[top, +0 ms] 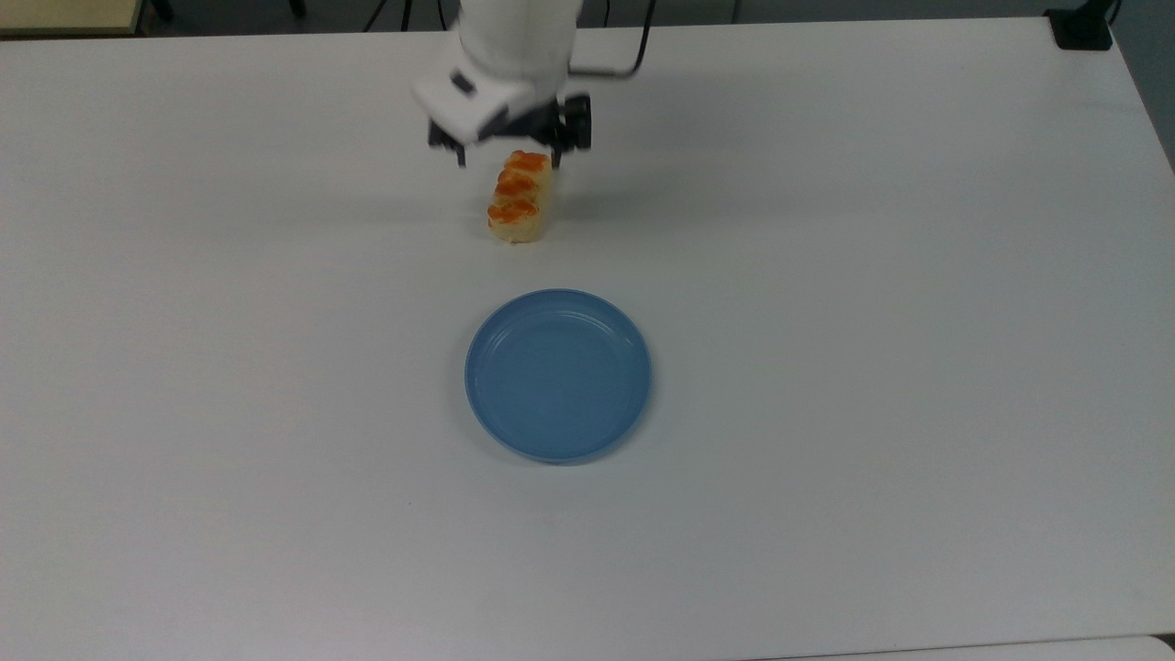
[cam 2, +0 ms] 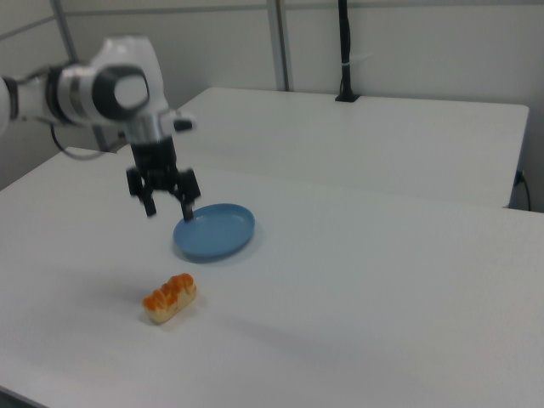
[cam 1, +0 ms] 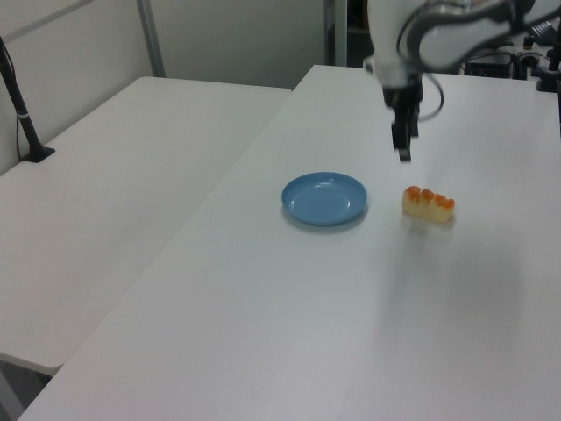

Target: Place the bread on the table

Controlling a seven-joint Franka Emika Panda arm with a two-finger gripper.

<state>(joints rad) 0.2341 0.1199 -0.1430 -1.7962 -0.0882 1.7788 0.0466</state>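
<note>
Your arm is cut off by the top view's upper edge, and its hand (cam 2: 168,206), fingers spread and holding nothing, hangs above the surface (top: 872,321). You have one bread (top: 520,196) lying flat on the surface under the hand. One blue plate (top: 558,374) sits apart from it.

No text, label or number can be read anywhere, as far as these views allow.

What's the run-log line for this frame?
phase: release done | gripper: open, raised above bread | bread: flat on table, glazed side up | blue plate: empty, apart from bread
</note>
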